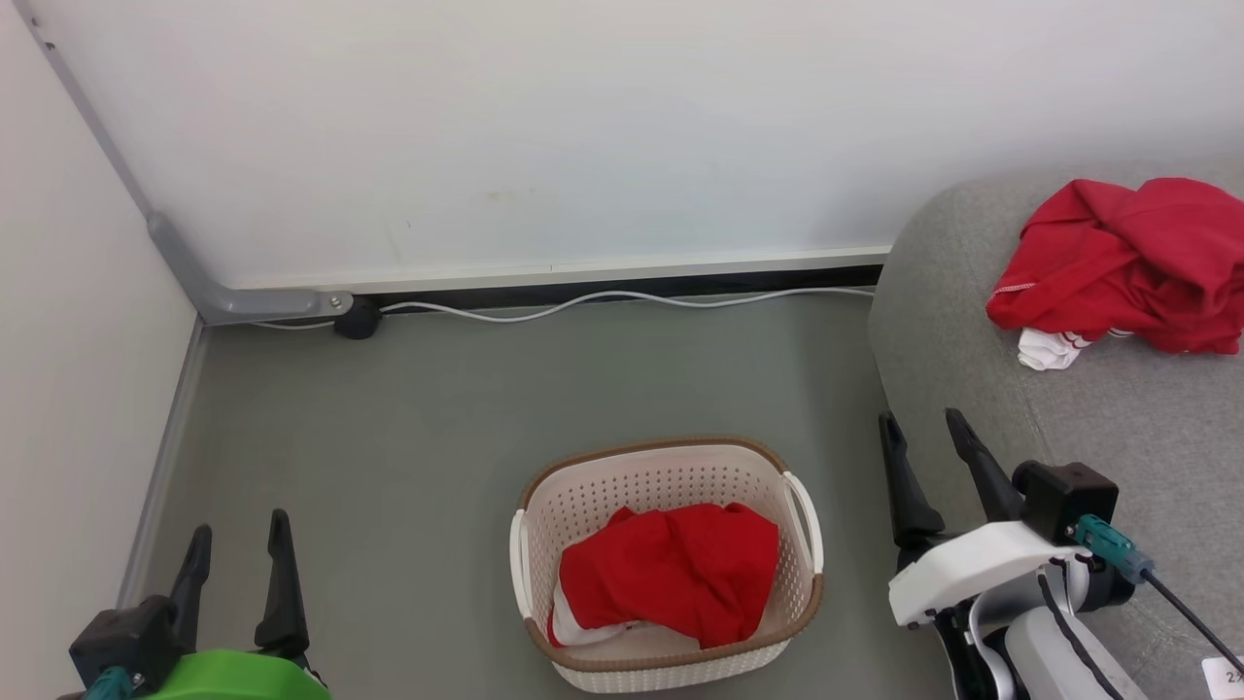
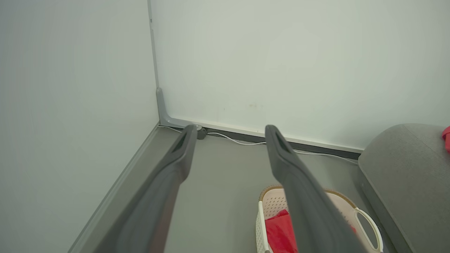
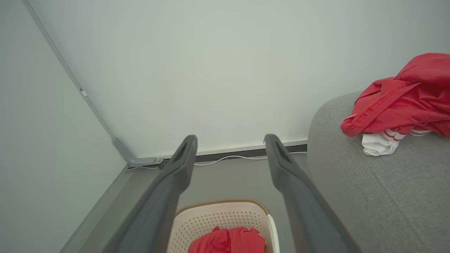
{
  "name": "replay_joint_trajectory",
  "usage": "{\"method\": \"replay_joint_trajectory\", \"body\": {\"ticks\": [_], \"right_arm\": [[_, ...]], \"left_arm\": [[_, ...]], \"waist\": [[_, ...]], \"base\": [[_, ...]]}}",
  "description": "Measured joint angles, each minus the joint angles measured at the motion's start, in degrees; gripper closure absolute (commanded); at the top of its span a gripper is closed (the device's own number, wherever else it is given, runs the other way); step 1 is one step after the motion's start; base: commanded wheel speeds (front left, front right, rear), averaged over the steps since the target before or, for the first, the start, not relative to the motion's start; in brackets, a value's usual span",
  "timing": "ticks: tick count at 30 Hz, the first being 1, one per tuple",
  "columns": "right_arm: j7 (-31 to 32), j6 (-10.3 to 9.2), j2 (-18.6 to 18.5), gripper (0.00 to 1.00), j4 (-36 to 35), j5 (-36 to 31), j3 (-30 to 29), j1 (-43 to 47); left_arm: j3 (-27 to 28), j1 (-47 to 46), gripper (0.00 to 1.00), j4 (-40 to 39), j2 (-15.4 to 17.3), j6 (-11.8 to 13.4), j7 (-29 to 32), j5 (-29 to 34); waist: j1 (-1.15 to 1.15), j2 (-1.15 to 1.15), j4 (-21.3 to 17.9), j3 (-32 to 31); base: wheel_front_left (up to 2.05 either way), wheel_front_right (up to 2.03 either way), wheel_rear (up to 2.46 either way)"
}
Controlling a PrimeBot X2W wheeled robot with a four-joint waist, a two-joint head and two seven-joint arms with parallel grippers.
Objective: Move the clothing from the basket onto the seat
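Where the white walls (image 1: 583,126) meet the grey floor (image 1: 389,428), the grey seat (image 1: 1069,428) stands at right, with a red garment heap (image 1: 1127,262) on it. The basket (image 1: 671,449) sits on the floor just beside the seat, a second red garment (image 1: 671,574) inside. A white cable (image 1: 603,297) runs along the skirting, well apart. The left gripper (image 1: 240,525) and right gripper (image 1: 921,416) flank the basket, both spread wide and empty.
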Motion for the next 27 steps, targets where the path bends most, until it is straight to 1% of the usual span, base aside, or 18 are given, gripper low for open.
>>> {"method": "replay_joint_trajectory", "body": {"ticks": [1,6,7,17,18,27], "right_arm": [[0.0,-0.37,0.0,0.0,-0.5,0.0,-0.1,0.3],[0.0,-0.48,0.0,0.0,-2.3,0.0,-0.2,1.4],[0.0,-0.88,0.0,0.0,-2.7,0.0,-0.2,1.7],[1.1,-1.01,-0.5,0.0,-5.6,0.0,-0.3,3.1],[1.2,-1.45,-0.5,0.0,-5.9,0.0,-0.3,3.2],[2.1,-1.88,-0.8,0.0,-8.2,-0.1,-0.6,4.2]], "left_arm": [[-0.1,0.2,0.0,-0.1,0.0,0.0,0.0,0.1],[-0.1,0.5,0.0,-0.4,-0.1,0.0,0.0,0.4],[-0.1,0.6,0.0,-0.5,-0.1,0.0,0.0,0.8],[0.2,1.1,0.0,-1.4,-0.4,0.0,0.0,1.9],[0.2,1.1,0.0,-1.5,-0.5,0.0,0.0,1.9],[0.6,1.4,0.0,-2.1,-0.6,0.0,0.0,2.7]], "waist": [[0.0,0.0,-0.1,0.0],[0.0,0.0,-0.3,0.3],[0.0,0.0,-0.4,0.3],[0.0,0.0,-0.3,0.9],[0.0,0.0,-0.3,0.9],[0.0,0.0,-0.1,1.6]], "base": [[0.0,0.0,0.0],[0.0,0.0,0.0],[0.0,0.0,0.0],[0.0,0.0,0.0],[0.0,0.0,0.0],[0.0,0.0,0.0]]}}
